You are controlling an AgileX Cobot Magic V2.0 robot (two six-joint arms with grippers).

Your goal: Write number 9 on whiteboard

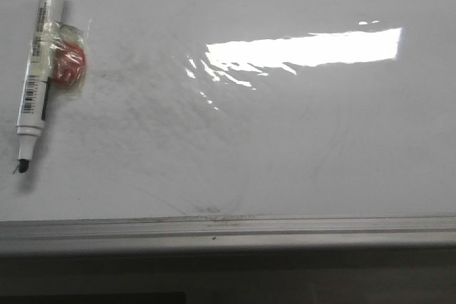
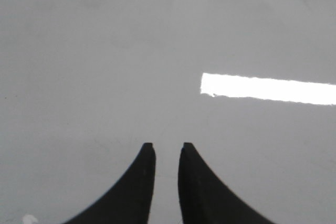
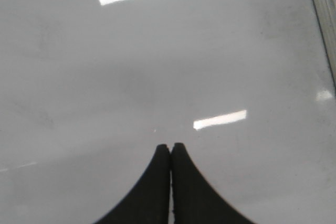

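The whiteboard (image 1: 299, 154) fills the front view, glossy white with faint grey smudges and a silver frame edge (image 1: 228, 227) along the front. A white marker (image 1: 39, 55) with a black cap end lies on it at the far left, its bare tip (image 1: 23, 166) pointing toward the front edge. No drawn 9 shows on the board. My left gripper (image 2: 166, 146) hangs over bare board with its jaws a little apart and empty. My right gripper (image 3: 171, 146) is shut and empty over bare board. Neither gripper shows in the front view.
A red round object in clear wrap (image 1: 69, 62) is taped to the marker's side. A bright glare patch (image 1: 306, 49) reflects on the board. The board's frame edge (image 3: 323, 9) shows in the right wrist view.
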